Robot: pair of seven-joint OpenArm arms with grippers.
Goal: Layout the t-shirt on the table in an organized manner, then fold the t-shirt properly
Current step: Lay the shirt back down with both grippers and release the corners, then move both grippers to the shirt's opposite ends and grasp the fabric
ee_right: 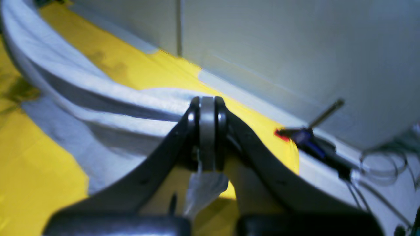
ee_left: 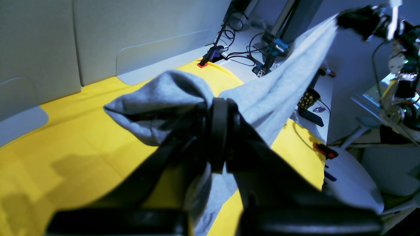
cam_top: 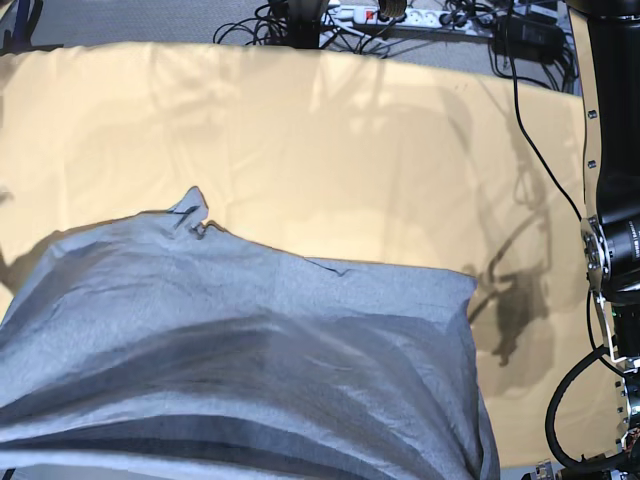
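The grey t-shirt (cam_top: 250, 340) hangs lifted and spread wide over the near half of the table (cam_top: 330, 150), filling the lower base view. My left gripper (ee_left: 219, 137) is shut on a bunched edge of the t-shirt (ee_left: 157, 95). From there the cloth stretches taut up to the right gripper (ee_left: 357, 19) at the top right. In the right wrist view my right gripper (ee_right: 207, 137) is shut on another edge of the t-shirt (ee_right: 82, 95), which sweeps away to the upper left above the yellow table (ee_right: 39, 170). Neither gripper shows in the base view.
White wall panels (ee_left: 98, 32) stand along one table side. Clamps (ee_left: 203, 64) (ee_right: 305, 136) grip the cloth at the table's edge. A cordless drill (ee_left: 275, 52) and cables lie beyond it. A power strip (cam_top: 400, 15) lies past the far edge; the left arm's column (cam_top: 610, 200) rises at right.
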